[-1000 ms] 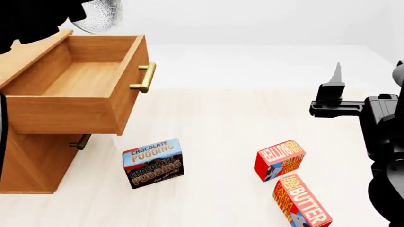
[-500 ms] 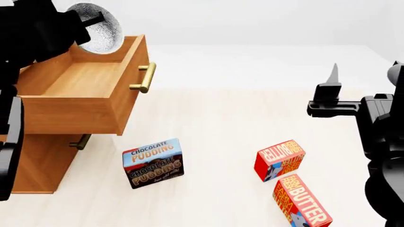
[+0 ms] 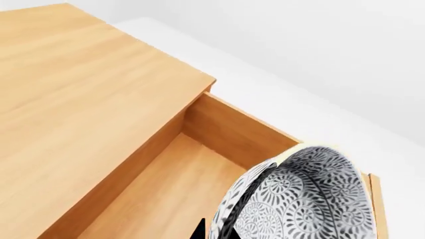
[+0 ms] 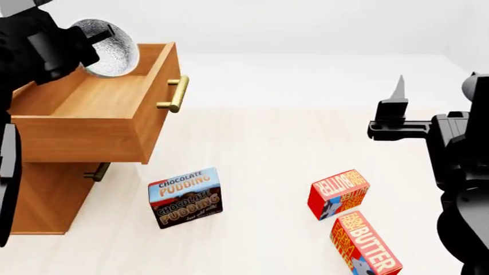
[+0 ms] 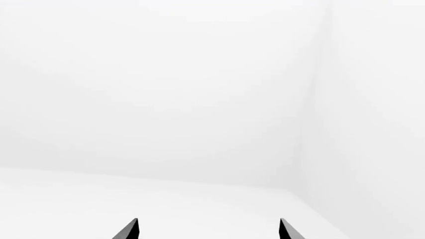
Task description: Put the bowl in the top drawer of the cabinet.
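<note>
The speckled bowl [image 4: 109, 47] hangs tilted on its side over the back of the open top drawer [image 4: 99, 97], with my left gripper [image 4: 84, 43] shut on its rim. In the left wrist view the bowl [image 3: 305, 199] fills the near corner, its rim pinched between the fingertips [image 3: 199, 230], above the drawer's wooden floor [image 3: 166, 199]. The cabinet [image 4: 38, 195] stands at the left, its flat top [image 3: 73, 104] beside the drawer. My right gripper [image 4: 397, 97] is open and empty, held up at the right, far from the cabinet; its view [image 5: 207, 229] shows only white.
A chocolate pudding box [image 4: 185, 197] stands on the floor in front of the cabinet. Two red butter boxes [image 4: 338, 193] [image 4: 365, 243] lie at the lower right. The lower drawer's small brass handle [image 4: 97, 172] shows under the open drawer, whose bar handle [image 4: 176, 94] juts right.
My left arm has lowered the bowl from above the cabinet's back edge down and slightly left toward the open drawer. The right arm has drifted slightly left.
</note>
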You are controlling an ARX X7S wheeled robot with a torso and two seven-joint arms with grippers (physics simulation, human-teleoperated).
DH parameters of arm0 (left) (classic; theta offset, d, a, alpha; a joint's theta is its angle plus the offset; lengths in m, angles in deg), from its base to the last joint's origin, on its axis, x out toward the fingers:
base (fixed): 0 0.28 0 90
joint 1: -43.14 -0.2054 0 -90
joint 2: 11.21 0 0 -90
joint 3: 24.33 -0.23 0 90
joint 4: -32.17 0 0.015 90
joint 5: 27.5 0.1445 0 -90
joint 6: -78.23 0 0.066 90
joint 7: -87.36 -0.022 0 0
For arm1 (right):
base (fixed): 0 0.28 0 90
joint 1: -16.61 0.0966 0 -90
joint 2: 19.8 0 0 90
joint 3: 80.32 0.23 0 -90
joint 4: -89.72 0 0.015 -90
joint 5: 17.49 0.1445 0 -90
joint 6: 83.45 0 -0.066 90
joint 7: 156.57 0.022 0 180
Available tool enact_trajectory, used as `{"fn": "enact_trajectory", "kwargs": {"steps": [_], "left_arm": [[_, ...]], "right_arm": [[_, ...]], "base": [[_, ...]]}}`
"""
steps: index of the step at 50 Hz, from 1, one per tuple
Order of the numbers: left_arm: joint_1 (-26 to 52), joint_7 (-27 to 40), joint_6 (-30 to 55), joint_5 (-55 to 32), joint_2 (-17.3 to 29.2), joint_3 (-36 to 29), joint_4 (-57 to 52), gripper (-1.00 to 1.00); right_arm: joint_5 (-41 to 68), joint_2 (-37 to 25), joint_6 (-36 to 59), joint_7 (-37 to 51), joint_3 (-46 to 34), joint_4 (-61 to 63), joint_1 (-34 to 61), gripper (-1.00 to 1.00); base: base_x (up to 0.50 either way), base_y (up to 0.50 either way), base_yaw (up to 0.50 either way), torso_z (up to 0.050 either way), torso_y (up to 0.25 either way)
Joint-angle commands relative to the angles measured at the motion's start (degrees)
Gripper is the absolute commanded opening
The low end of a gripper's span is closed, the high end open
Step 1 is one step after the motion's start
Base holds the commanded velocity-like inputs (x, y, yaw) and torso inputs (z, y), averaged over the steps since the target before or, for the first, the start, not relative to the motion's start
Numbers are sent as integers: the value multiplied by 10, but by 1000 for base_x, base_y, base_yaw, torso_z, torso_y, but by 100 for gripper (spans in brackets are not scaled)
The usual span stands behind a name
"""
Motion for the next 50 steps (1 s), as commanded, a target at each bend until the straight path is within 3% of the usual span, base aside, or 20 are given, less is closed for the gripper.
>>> {"fn": "enact_trajectory", "kwargs": {"steps": [1,50], "left_arm": [[-25,20,19,-10,17,13,-43,-100],[-10,-60,-63,50,-25,-16,112,-100]], "right_arm": [[0,1,-3,3,-6,-3,1,100],[6,-2,-17,11,-12,-14,-6,100]], "base": [[0,0,0,0,0],[0,0,0,0,0]]}}
